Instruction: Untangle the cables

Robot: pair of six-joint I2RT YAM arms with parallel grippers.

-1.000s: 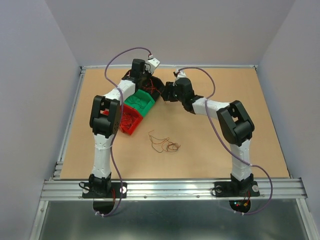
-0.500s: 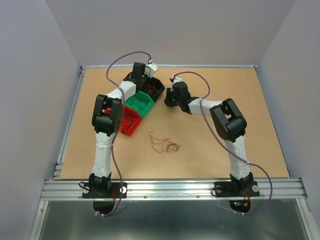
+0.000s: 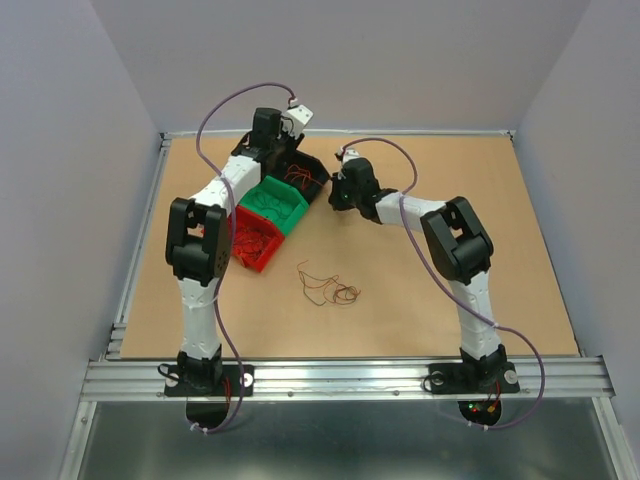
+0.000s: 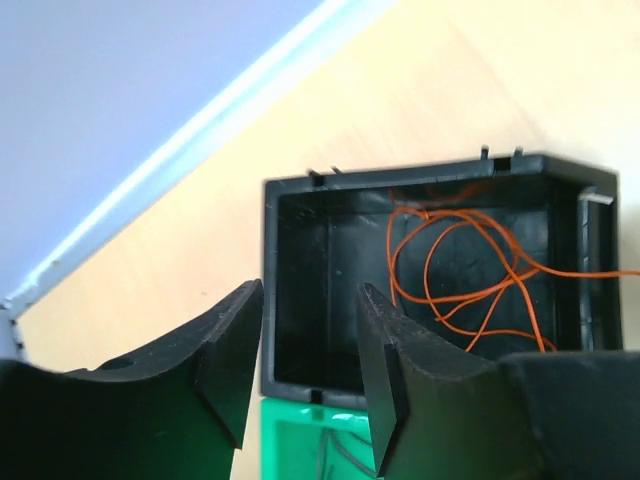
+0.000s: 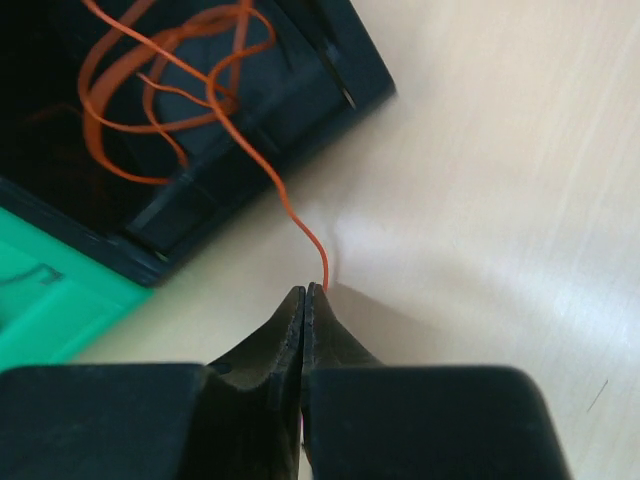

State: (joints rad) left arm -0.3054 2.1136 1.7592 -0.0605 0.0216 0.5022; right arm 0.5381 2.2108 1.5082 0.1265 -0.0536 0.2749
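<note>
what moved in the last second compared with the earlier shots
The left arm swung its elbow out to the left; the left gripper, jaws open, hangs over the black bin. The right arm folded inward early on, then held; the right gripper has its jaws shut on an orange wire trailing from that bin. The loose tangle on the table, the red bin and the green bin stayed put.

Robot lab cell: plain grey walls enclose the bench; robot arms bolted to an aluminium rail along its near edge.
</note>
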